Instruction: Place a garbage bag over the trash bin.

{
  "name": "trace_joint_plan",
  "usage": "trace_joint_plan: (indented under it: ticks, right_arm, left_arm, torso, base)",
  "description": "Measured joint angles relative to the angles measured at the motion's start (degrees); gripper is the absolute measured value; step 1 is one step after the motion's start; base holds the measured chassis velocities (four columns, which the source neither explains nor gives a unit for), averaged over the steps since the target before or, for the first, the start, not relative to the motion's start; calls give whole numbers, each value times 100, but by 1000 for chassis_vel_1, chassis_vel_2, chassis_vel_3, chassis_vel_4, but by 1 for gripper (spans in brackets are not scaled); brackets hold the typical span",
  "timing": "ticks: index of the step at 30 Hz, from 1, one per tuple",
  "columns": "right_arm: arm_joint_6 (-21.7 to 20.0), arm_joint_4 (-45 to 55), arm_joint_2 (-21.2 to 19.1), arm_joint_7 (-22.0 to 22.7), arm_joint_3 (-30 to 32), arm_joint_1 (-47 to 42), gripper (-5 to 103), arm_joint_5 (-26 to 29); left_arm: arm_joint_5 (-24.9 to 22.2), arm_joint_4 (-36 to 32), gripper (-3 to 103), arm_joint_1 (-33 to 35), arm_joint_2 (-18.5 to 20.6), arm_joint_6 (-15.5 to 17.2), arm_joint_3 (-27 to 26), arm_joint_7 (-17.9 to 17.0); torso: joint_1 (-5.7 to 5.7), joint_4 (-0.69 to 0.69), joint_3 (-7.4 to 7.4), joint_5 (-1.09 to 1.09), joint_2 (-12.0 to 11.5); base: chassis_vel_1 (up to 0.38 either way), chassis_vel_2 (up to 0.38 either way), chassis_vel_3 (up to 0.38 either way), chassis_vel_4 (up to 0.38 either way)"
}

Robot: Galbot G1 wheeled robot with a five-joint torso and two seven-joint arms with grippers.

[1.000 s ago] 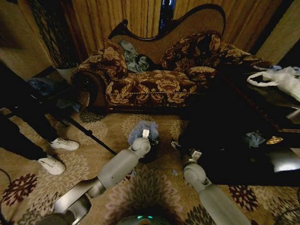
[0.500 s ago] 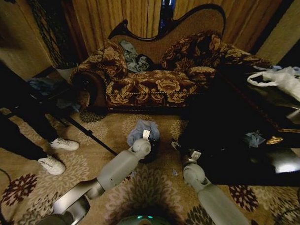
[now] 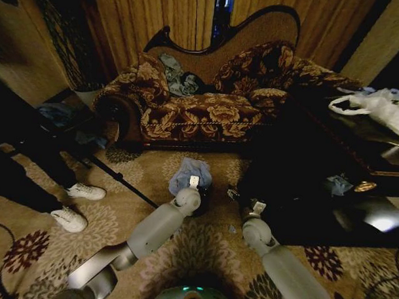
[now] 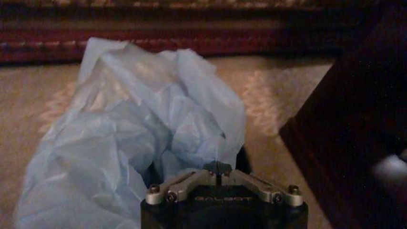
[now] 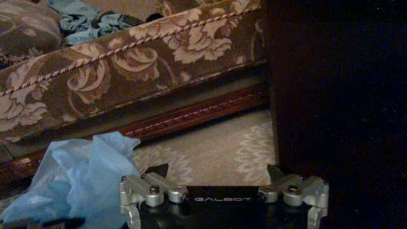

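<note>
The garbage bag [image 3: 190, 173] lies bunched over the trash bin [image 3: 201, 201], which stands on the patterned carpet [image 3: 203, 245] in front of the floral sofa [image 3: 207, 110] and just beside a dark table [image 3: 329, 193]. Most of the film is heaped on the bin's far and left side; the dark rim shows bare on the side nearer the robot.

The left tool [image 4: 218, 168] sits at the bin's near edge with its fingers drawn together; in the left wrist view a thin edge of film rises from between them, so it appears to be pinching the bag. The right tool [image 5: 219, 174] hangs near the table's dark flank, to the right of the bin, with its fingers spread wide and nothing between them; the bag shows off to one side in the right wrist view.

Assessment: the step in hand is spreading the bag's mouth around the rim. To do it well, the left tool should hold its pinch and draw the film towards the uncovered near side. The free tool is best used to pick up the opposite edge, so the mouth opens rather than slides. The film is thin and slippery; a sharp pull could tear it or tip the light bin.
</note>
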Motion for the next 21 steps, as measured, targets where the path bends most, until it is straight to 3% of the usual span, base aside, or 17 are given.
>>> trace_joint_plan:
  ticks: [7,16,18,21]
  right_arm:
    - [14,46,18,46,-72,0,100,-16]
    - [22,165,-89,83,4,-98,100,-23]
    - [27,190,-121,84,23,-124,100,-25]
    - [34,239,-159,84,64,-167,100,-26]
  left_arm:
    - [93,100,0,70,-243,-255,141,301]
    - [150,218,0,232,-349,-282,81,278]
    - [230,271,5,269,-341,-306,33,240]
    - [388,382,21,310,-311,-354,-94,192]
  torso:
    - [0,0,0,0,0]
    - [0,0,0,0,0]
    - [0,0,0,0,0]
    - [0,0,0,0,0]
  base:
    - [0,0,0,0]
    - [0,0,0,0]
    - [0,0,0,0]
    - [0,0,0,0]
